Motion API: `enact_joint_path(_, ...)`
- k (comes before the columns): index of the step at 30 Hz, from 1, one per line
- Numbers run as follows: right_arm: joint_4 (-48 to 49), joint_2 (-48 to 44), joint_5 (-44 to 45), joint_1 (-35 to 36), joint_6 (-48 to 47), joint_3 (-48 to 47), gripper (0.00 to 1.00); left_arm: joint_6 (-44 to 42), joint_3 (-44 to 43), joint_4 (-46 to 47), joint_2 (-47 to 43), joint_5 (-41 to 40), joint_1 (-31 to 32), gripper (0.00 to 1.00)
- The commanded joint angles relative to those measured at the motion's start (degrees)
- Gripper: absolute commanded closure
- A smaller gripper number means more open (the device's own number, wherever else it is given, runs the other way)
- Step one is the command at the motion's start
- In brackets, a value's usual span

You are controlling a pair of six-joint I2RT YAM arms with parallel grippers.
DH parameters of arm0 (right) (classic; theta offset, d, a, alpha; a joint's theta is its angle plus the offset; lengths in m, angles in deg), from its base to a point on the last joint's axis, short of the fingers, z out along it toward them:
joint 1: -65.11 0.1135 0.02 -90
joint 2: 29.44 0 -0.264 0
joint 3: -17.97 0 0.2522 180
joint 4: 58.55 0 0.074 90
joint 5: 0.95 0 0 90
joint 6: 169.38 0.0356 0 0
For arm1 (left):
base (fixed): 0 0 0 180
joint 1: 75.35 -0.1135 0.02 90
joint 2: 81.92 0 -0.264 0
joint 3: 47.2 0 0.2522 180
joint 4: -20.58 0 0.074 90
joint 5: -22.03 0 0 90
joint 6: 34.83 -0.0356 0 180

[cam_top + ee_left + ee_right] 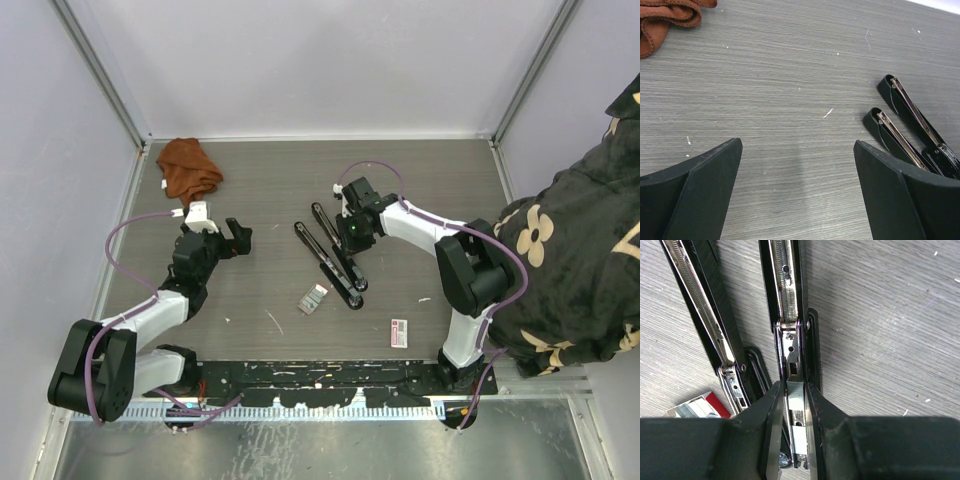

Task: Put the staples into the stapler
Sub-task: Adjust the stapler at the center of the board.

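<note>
Two arms are bolted at the near edge of a grey wood-grain table [440, 180].

1. Box [399, 333]: small, red and white, lying flat near the right arm's base. Its print is too small to read.
2. Staples [314, 298]: silvery-grey strips in a tiny grey tray, left of the box and just beside the near end of the second stapler. The tray lies apart from both grippers.
3. Second stapler [322, 260]: black, laid open, with its metal channel and spring exposed. It runs from near-right to far-left. No lettering can be read on it.
4. Stapler [322, 218]: black and also open, lying alongside item 3 on its far-right side. The right wrist view shows its channel, spring and rivets.
5. Right gripper [350, 240]: it sits over the stapler, fingers drawn narrow. They press on both sides of a short silvery staple strip [795, 395] that sits in line with the stapler's channel.
6. Left gripper [238, 240]: spread wide and holding nothing, left of both staplers and well apart from them.
7. Cloth [188, 165]: rust-brown and crumpled, at the far left corner.
8. Person [570, 270]: at the right edge, in a black garment with pale flowers.
</note>
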Motion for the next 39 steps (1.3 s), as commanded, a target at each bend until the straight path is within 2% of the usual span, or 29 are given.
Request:
enact_joint_path(1, -0.96, -2.84, 2.7, -0.27, 0.32, -0.54, 0.79, 0.19, -0.06, 1.01, -1.43, 0.14, -0.37, 0.04)
enact_joint_path(29, -2.5, -6.87, 7.51, -0.27, 0.96, -0.28, 0.77, 0.18, -0.16, 0.03, -2.05, 0.27, -0.36, 0.04)
enact_joint_path(39, -0.82, -6.73, 6.23, -0.27, 2.6, 2.16, 0.76, 0.16, -0.07, -0.3, -2.42, 0.29, -0.37, 0.04)
